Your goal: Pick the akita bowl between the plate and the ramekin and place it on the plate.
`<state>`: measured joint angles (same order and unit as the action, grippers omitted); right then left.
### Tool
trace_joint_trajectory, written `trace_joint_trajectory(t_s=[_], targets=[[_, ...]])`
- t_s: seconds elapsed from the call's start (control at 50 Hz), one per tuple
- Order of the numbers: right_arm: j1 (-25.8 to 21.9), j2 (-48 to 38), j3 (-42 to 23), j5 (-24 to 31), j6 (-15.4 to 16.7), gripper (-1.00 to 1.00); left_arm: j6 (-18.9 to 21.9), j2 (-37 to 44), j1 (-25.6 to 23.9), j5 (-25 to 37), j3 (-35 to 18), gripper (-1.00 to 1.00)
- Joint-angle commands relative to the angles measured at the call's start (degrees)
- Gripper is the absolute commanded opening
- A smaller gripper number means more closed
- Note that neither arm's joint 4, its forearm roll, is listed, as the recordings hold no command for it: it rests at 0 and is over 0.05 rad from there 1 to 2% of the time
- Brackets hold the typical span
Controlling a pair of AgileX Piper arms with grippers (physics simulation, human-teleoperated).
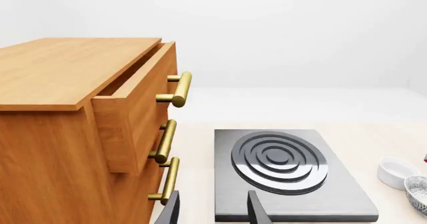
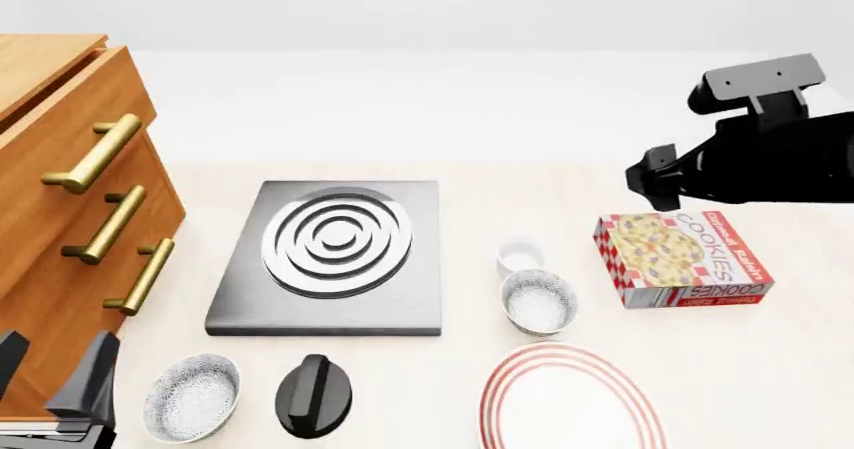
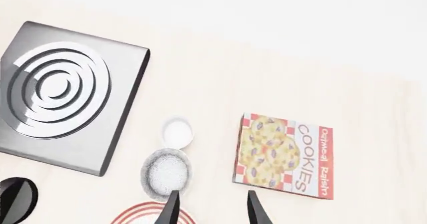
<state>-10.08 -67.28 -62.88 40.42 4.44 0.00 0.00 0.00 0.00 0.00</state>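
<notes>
The speckled akita bowl (image 2: 538, 301) stands between the tiny white ramekin (image 2: 521, 257) and the red-ringed plate (image 2: 571, 399). In the right wrist view, the akita bowl (image 3: 165, 173) lies just ahead of my open right gripper (image 3: 212, 211), toward its left finger. The ramekin (image 3: 177, 132) is beyond it and the plate (image 3: 137, 218) is at the frame's edge. My right arm (image 2: 761, 149) hovers high above the table's right side. My left gripper (image 2: 47, 369) is open and empty at the near left, by the cabinet. From the left wrist, this gripper (image 1: 213, 213) faces the burner.
A grey burner (image 2: 334, 254) with white rings sits mid-table. A cookie box (image 2: 683, 259) lies right of the bowl. A second speckled bowl (image 2: 194, 397) and a black knob-like object (image 2: 318, 394) lie near the front. The wooden drawer cabinet (image 2: 67, 219) stands at left, top drawer ajar.
</notes>
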Motion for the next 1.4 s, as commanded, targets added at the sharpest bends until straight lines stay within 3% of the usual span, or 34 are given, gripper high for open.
trace_joint_trajectory(t_s=[0.02,0.06,0.08,0.28,0.32,0.44,0.56,0.68,0.86,1.1,1.4], targets=[[-1.06,-4.43,2.18,-3.77,-0.79,1.0,0.0,0.0,0.0,0.0,0.0,1.0],[-1.06,-4.44,2.18,-3.76,-0.79,1.0,0.0,0.0,0.0,0.0,0.0,1.0],[-1.27,-4.75,1.38,-3.59,-2.58,1.0,0.0,0.0,0.0,0.0,0.0,1.0],[-1.27,-4.76,1.37,-3.58,-2.58,1.0,0.0,0.0,0.0,0.0,0.0,1.0],[-3.32,-6.17,2.19,-5.76,-8.51,1.0,0.0,0.0,0.0,0.0,0.0,1.0],[-4.74,-7.22,3.67,-7.49,-10.52,1.0,0.0,0.0,0.0,0.0,0.0,1.0],[-4.0,-7.43,5.56,-9.36,-10.63,1.0,0.0,0.0,0.0,0.0,0.0,1.0],[-4.46,-9.24,6.88,-11.17,-12.71,1.0,0.0,0.0,0.0,0.0,0.0,1.0],[-1.6,-9.92,9.83,-13.57,-11.13,1.0,0.0,0.0,0.0,0.0,0.0,1.0],[0.38,-11.66,11.57,-16.09,-11.44,1.0,0.0,0.0,0.0,0.0,0.0,1.0],[-0.77,-16.07,13.55,-19.81,-13.93,1.0,0.0,0.0,0.0,0.0,0.0,1.0]])
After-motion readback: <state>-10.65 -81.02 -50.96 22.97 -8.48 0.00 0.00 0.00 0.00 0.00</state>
